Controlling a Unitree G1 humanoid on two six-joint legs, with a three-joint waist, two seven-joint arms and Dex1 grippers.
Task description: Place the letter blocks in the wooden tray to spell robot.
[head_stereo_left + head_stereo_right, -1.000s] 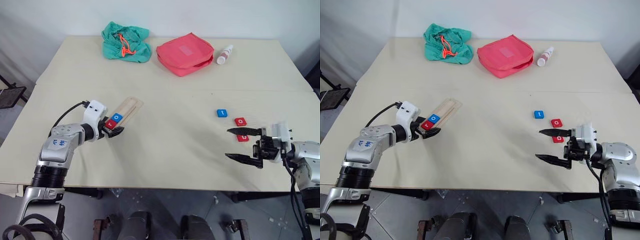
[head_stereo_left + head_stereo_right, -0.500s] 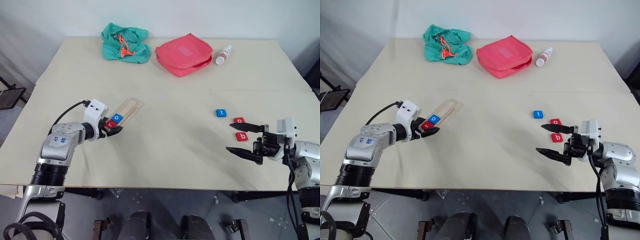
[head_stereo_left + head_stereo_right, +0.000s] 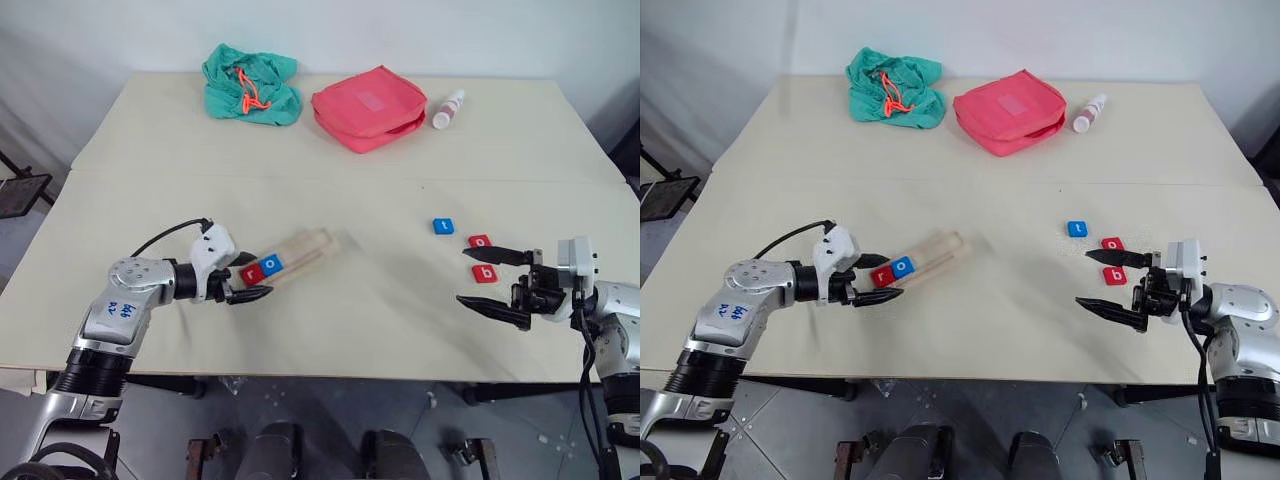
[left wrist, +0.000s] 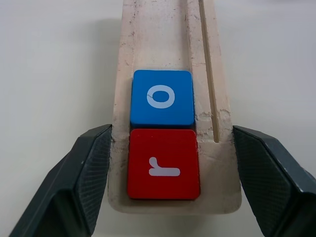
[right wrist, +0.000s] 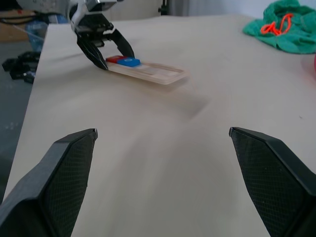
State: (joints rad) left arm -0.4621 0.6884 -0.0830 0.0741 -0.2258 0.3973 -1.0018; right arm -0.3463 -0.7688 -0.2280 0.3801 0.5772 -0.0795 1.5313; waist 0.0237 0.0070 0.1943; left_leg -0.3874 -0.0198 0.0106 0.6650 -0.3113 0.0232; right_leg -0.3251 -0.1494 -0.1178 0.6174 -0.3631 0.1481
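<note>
The wooden tray (image 3: 303, 253) is held up just above the table, and my left gripper (image 3: 250, 279) is shut on its near end, one finger (image 4: 89, 173) against each side. A red r block (image 4: 163, 165) sits in the tray's end, and a blue o block (image 4: 162, 97) is right behind it. At the right, a blue t block (image 3: 443, 226), a red o block (image 3: 480, 241) and a red b block (image 3: 484, 273) lie loose on the table. My right gripper (image 3: 466, 274) hangs open just beside the red b block, holding nothing.
A green cloth (image 3: 250, 85), a red pouch (image 3: 368, 105) and a small white bottle (image 3: 448, 108) lie along the far edge of the table (image 3: 360, 340). Bare tabletop stretches between the tray and the loose blocks.
My left gripper has lifted the tray and carried it to the right and nearer the front edge, turning its far end more to the right. The right gripper has barely moved.
</note>
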